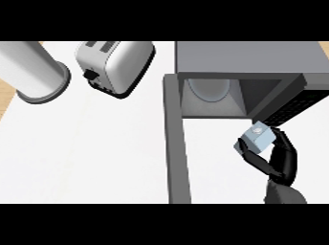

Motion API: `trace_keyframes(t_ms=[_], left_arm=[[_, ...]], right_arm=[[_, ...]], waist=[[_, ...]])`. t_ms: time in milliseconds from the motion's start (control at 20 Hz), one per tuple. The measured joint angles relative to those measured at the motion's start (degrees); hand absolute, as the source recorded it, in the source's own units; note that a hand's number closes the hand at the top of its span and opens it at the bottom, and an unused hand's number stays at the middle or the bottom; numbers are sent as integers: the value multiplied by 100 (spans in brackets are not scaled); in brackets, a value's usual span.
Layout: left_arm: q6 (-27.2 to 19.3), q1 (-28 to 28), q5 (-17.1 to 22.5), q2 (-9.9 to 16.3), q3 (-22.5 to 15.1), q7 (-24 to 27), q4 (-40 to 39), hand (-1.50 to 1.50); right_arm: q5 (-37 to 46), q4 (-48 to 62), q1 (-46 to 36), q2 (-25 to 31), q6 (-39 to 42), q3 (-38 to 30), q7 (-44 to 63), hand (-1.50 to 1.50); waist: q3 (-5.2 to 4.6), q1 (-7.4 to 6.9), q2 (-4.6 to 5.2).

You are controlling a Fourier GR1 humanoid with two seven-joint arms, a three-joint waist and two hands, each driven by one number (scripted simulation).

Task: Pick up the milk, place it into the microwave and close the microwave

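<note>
Milk carton [258, 137]: small, pale blue, boxy, with grey cap on top face, tilted. Carton hanging above white tabletop [90, 153], just in front of open microwave [252, 72], near its right edge. Right hand [277, 158] coming in from lower edge, black fingers and thumb curling round carton. Microwave door [176, 139] standing wide open at left.

The right robot hand [277, 160], curled round the milk [258, 136], sits just in front of the open microwave [252, 60]. Ahead of it the cavity mouth gapes unobstructed. To its left the swung-out door [176, 143] walls off the surface [90, 153]. Beyond that door, toaster [114, 67] and cylinder [29, 72] stand close together.
</note>
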State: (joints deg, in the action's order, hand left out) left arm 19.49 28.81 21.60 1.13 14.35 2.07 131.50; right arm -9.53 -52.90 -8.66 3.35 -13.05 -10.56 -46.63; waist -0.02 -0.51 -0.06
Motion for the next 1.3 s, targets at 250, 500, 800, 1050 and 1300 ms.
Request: trace_keyframes(t_ms=[250,500,800,1050,1300], left_arm=[[108,60,-63,-77,-5,139,-86,-150],[101,183,-66,-85,-114,106,18,-150],[182,195,121,-54,37,85,-19,-150],[268,203,282,-51,194,-10,-2,-150],[258,6,227,-70,238,35,-212,-150]], right_arm=[[-60,-645,131,-143,-281,214,190,150],[-66,-750,155,188,526,454,106,150],[-202,-895,291,713,1817,668,3,150],[-273,-1720,473,726,2094,914,551,150],[60,-2437,420,563,1667,1196,1150,150]], waist=[[-2,22,-4],[3,8,0],[2,22,-2],[0,34,-6],[-1,36,-4]])
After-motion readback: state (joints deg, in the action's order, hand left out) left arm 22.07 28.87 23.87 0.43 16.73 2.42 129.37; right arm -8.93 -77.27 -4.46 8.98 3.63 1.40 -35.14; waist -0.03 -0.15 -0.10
